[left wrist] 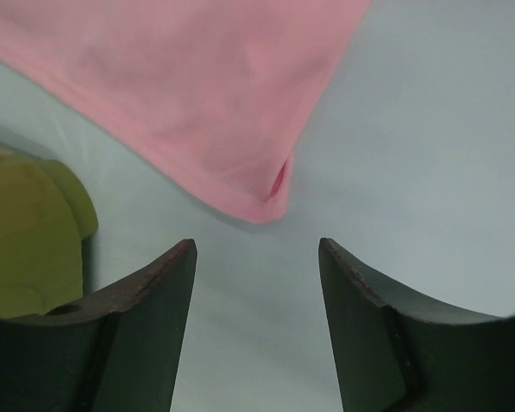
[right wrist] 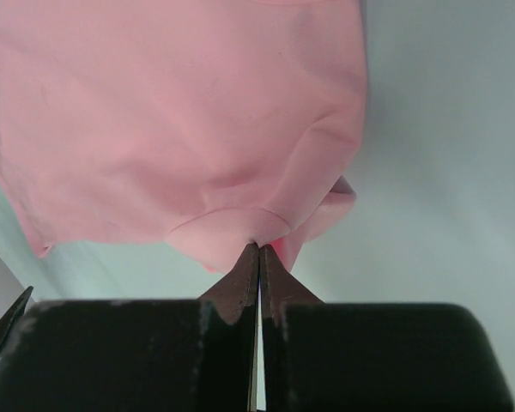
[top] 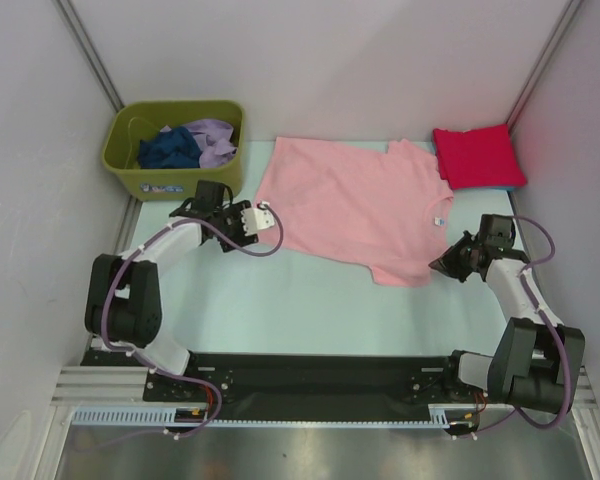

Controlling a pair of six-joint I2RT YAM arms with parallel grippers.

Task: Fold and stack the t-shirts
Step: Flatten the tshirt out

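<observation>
Lying spread flat across the pale mint-green table (top: 300,310), the large light pink cotton t-shirt (top: 350,205) reaches from near the left arm to the right arm. The left gripper (top: 270,222) has its dark fingers (left wrist: 146,300) spread apart and holds nothing. In the left wrist view the shirt's near left corner (left wrist: 262,202) lies on the table just ahead of the gap between the fingertips, close to them but not touching.

The right gripper (top: 438,265) sits at the shirt's near right edge with its fingers pressed together. In the right wrist view the tips (right wrist: 258,251) meet on the pink shirt's shoulder, and the cloth (right wrist: 154,112) puckers around that spot, so it appears to pinch the fabric.

At the far right corner a folded red t-shirt (top: 478,155) rests on a light blue one, of which only a thin edge (top: 505,188) shows. At the far left stands the olive-green plastic bin (top: 120,165), holding a crumpled navy t-shirt (top: 168,150) and a lavender t-shirt (top: 215,140).
</observation>
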